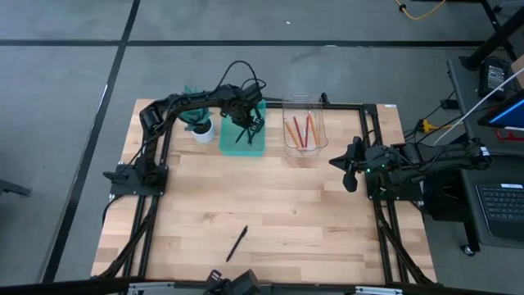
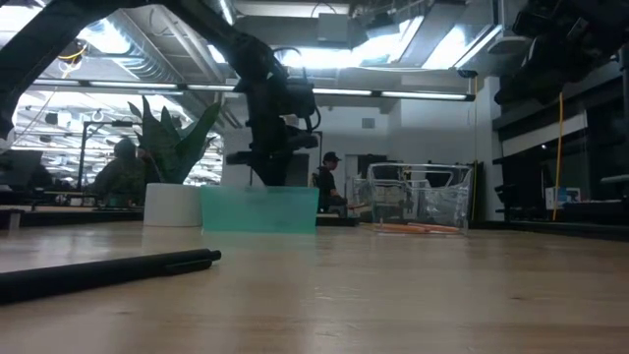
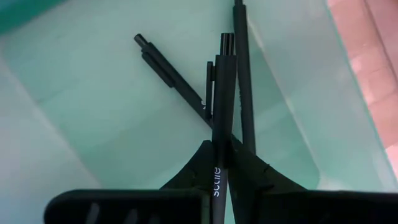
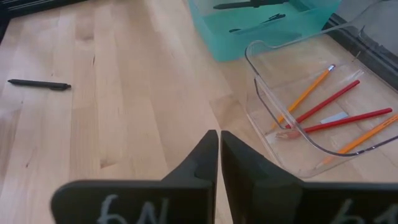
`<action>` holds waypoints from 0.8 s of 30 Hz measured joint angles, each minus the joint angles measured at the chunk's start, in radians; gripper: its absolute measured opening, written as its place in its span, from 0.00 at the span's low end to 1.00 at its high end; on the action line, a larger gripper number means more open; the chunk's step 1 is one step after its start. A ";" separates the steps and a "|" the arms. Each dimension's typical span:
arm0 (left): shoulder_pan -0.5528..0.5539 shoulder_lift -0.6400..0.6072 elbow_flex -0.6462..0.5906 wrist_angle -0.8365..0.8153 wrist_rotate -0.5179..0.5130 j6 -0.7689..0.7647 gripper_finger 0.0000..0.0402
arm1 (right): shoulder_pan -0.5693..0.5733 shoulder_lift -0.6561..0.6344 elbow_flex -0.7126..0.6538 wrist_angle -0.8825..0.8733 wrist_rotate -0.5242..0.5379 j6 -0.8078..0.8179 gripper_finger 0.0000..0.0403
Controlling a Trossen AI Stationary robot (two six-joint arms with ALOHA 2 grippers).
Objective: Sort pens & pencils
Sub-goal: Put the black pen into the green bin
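My left gripper (image 1: 248,124) hangs over the teal bin (image 1: 231,147), shut on a black pen (image 3: 221,106). Two more black pens, one (image 3: 166,70) slanted and one (image 3: 244,81) straight, lie on the bin's floor (image 3: 93,124). Another black pen (image 1: 237,243) lies flat on the table near its near edge; it also shows in the right wrist view (image 4: 38,84). Two orange and two red pencils (image 4: 329,109) lie in the clear bin (image 1: 304,146). My right gripper (image 4: 219,152) is shut and empty, over the table's right side (image 1: 348,168). My left gripper pinches the black pen's barrel (image 3: 219,158) between its two fingers (image 3: 200,163). The pen lies along the fingers, its clip end (image 3: 225,53) sticking out past the fingertips into the teal bin. The fingers come from above, pointing down. Whether the pen's end touches the bin's floor, I cannot tell.
A white pot with a green plant (image 1: 201,128) stands just left of the teal bin. Black frame rails (image 1: 151,213) run along the table's left and right sides. Bare wood (image 1: 270,205) lies between the bins and the loose pen.
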 joint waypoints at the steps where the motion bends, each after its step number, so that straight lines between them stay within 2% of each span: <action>1: 0.000 0.000 -0.004 0.005 -0.007 0.000 0.04 | 0.000 0.000 0.000 0.000 0.000 0.000 0.05; 10: 0.000 0.000 -0.004 0.050 -0.010 -0.001 0.17 | 0.000 0.000 0.000 0.000 -0.001 0.000 0.05; 18: 0.000 0.000 0.000 0.045 -0.061 0.001 0.28 | 0.000 0.000 0.000 0.000 -0.001 0.000 0.05; 24: -0.007 -0.008 0.102 -0.022 -0.044 0.030 0.33 | 0.000 0.000 0.000 -0.003 -0.001 0.000 0.05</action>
